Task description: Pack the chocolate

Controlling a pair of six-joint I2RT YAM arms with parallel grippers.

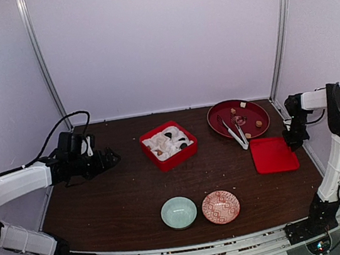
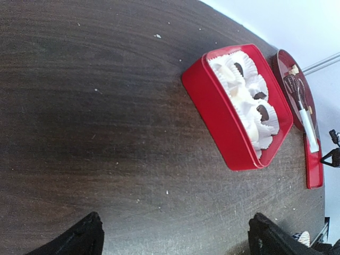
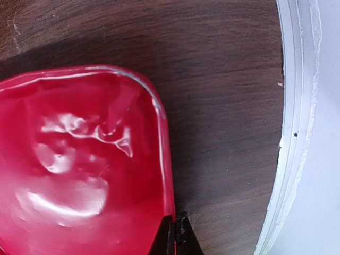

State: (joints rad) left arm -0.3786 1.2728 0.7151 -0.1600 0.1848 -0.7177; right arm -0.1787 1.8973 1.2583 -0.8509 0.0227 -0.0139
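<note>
Chocolate pieces [image 1: 259,123] are laid loose on a round dark-red plate [image 1: 261,111], beyond and to the left of the right gripper [image 3: 175,236]. Further pieces are seated in white paper cups [image 2: 249,106] inside a red box [image 2: 218,117], well ahead of the left gripper [image 2: 172,236].

White-handled tongs [image 1: 235,134] are laid across the plate's near rim, between the loose pieces and a flat red lid [image 3: 79,159]. The right jaws are closed tip to tip at the lid's rim; whether the rim is pinched between them cannot be told. The left jaws are spread wide, with nothing between them.

Bare tabletop is seen between the left jaws and the box. A white frame rail [image 3: 297,133] runs close beside the right jaws, on the side away from the lid. A pale green bowl [image 1: 179,212] and a patterned dish [image 1: 220,206] are set side by side near the front edge, well apart from both grippers.

The dark wood table [image 2: 79,106] is enclosed by white walls [image 1: 158,40].
</note>
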